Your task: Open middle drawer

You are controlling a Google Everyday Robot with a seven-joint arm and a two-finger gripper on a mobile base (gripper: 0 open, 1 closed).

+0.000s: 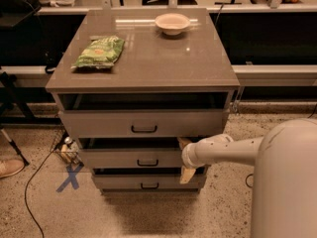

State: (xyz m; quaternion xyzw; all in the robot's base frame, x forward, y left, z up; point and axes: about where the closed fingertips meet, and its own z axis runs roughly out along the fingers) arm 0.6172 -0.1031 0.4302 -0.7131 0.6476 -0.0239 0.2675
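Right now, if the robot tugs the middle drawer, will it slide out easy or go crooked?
Probably it slides straight and stiff: the middle drawer looks like a rigid box in the cabinet. It might twist a bit, because the gripper is at its right end, not at the black handle in the centre.

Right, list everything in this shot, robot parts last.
cabinet: one, grey-beige, centre
top drawer: one, grey-beige, under the cabinet top
middle drawer: one, grey-beige, between the other two
bottom drawer: one, grey-beige, lowest
chip bag: one, green, cabinet top, left
bowl: one, white, cabinet top, rear
tape cross: one, blue, floor left of cabinet
shoe: one, pale, floor at left edge
arm: one, white, reaching in from right
gripper: one, tan fingers open, at the middle drawer's right end
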